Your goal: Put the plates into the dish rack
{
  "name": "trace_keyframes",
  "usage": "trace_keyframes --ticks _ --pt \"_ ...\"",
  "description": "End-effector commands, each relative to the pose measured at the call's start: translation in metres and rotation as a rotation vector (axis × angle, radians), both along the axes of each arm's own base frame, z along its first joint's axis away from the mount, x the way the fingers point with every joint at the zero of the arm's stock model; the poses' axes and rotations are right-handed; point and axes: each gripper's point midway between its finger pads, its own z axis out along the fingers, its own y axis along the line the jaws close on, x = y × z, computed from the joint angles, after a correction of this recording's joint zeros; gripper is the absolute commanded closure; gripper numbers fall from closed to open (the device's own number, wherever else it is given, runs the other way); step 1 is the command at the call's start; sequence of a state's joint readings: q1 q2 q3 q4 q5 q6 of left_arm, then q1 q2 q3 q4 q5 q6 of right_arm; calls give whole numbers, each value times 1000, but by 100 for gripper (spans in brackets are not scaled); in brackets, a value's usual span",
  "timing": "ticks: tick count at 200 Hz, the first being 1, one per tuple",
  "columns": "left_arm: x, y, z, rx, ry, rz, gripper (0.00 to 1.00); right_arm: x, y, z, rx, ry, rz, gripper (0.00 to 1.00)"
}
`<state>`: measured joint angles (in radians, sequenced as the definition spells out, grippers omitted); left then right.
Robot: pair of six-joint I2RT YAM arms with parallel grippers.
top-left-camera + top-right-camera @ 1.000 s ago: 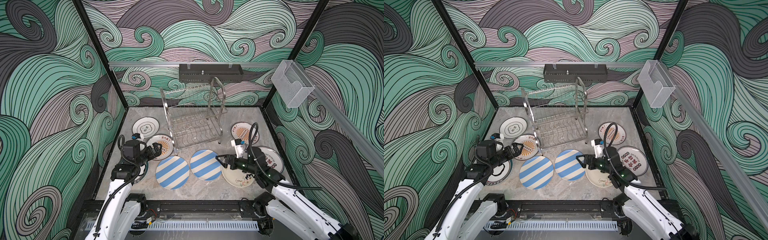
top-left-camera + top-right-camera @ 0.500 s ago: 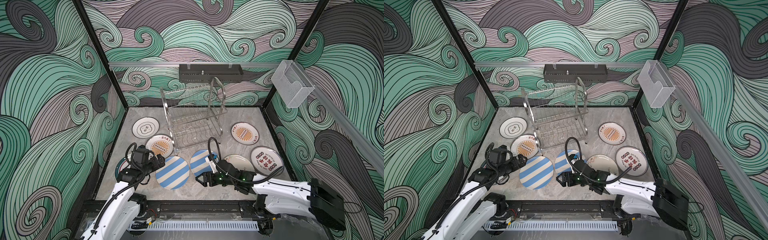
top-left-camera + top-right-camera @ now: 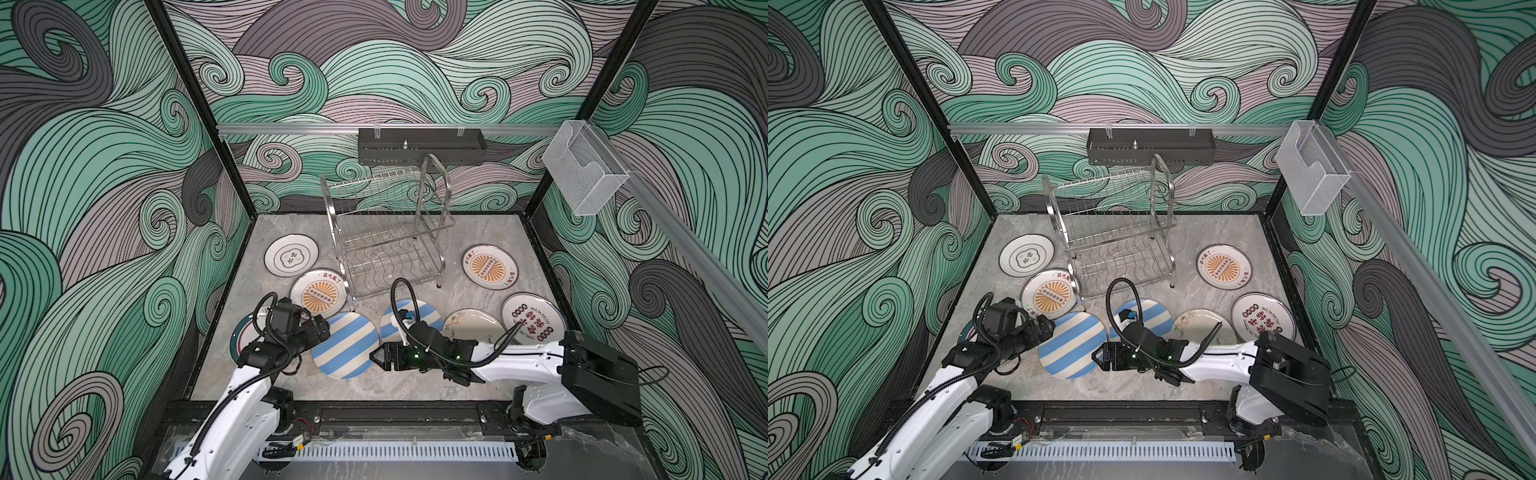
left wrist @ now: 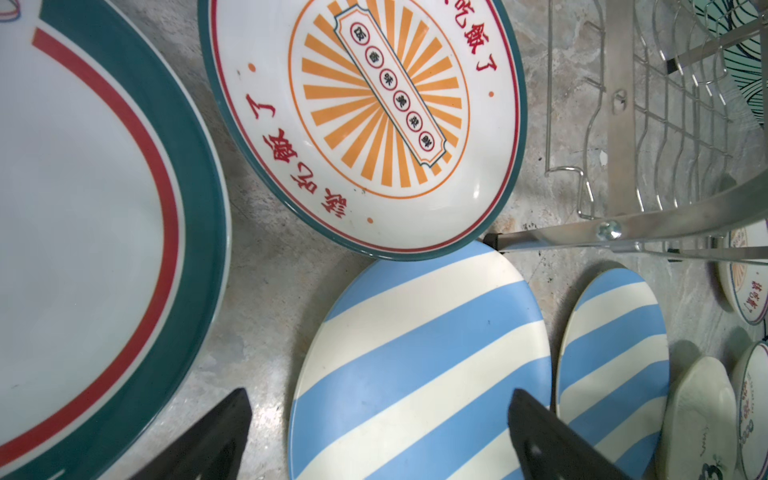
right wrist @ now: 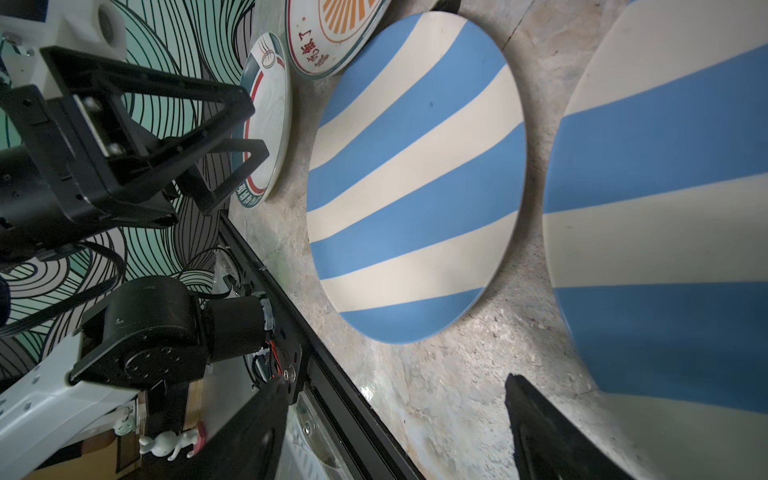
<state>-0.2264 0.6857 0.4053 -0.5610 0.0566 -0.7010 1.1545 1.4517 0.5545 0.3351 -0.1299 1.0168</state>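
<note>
Eight plates flat on table, rack empty at far centre | left gripper, right gripper: fingers apart, flanking left striped plate | risk: low rim slips; shove jams it against sunburst plate.

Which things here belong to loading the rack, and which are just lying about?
Job: dish rack, left blue-striped plate, right blue-striped plate, left orange-sunburst plate, right orange-sunburst plate, black-cloud plate, teal-rimmed plate, cream doodle plate, red-character plate.
Lying about: black perforated tray, white wire-mesh basket.
</note>
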Motion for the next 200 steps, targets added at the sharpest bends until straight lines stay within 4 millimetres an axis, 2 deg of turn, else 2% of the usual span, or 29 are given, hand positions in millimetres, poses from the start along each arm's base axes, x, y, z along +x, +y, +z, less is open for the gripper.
trace_keyframes --ticks 1,43,69,108,154,200 --pt "4 0 1 12 -19 -1 1 2 5 -4 15 22 -56 19" --pt "9 -4 -1 3 -40 -22 1 0 11 -20 52 61 -101 19" --pt "12 -11 -3 -22 -43 -50 1 -4 14 -28 18 56 -98 19" --pt "8 -4 -13 20 2 -41 1 -1 13 -35 1 55 -149 19" --pt "12 -7 -20 23 5 -58 1 5 9 -41 -20 47 -195 19" --pt "16 -12 -23 15 23 -81 1 7 13 -47 -25 55 -208 19"
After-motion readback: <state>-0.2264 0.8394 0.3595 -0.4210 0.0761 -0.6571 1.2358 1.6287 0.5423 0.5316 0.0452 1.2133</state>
